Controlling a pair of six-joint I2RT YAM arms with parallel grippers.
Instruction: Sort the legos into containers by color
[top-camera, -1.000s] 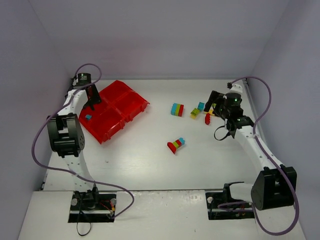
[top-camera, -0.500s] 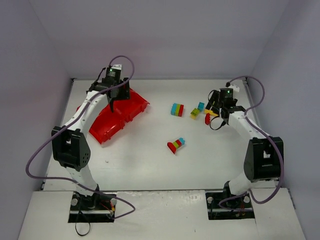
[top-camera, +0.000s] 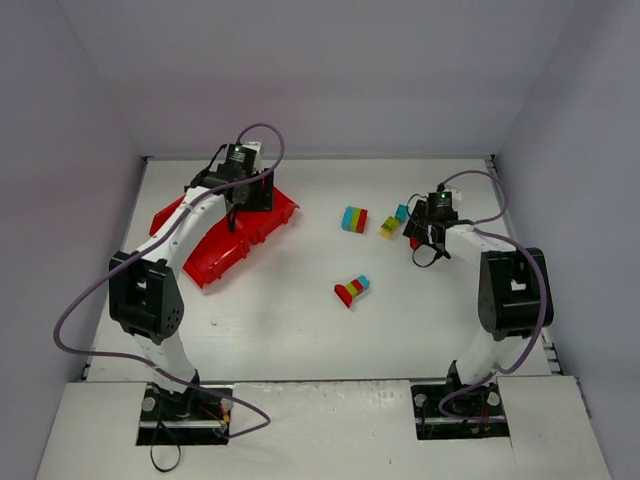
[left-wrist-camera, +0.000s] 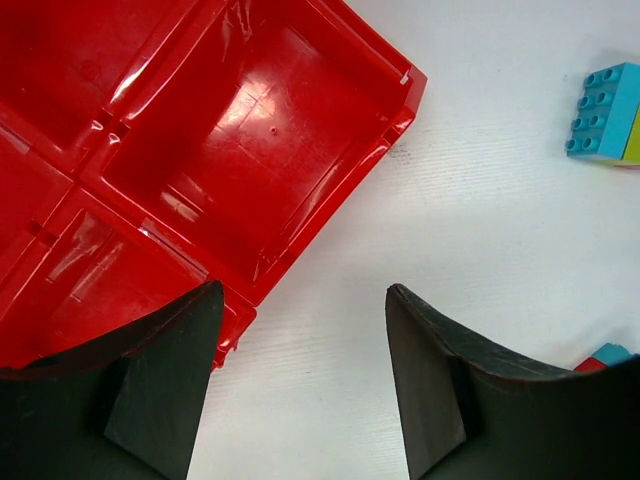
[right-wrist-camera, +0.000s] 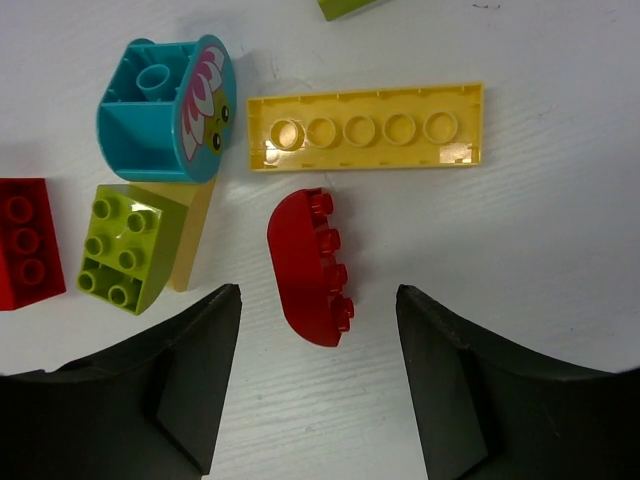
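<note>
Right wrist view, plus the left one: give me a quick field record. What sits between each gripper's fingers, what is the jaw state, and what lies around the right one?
right gripper: open, jaws either side of the red rounded brick, not touching it
around it: yellow plate beyond; teal round piece and lime brick toward the picture's left
left gripper: open, nothing between the jaws, over the table beside the red tray
nearest tray compartment: no brick visible
</note>
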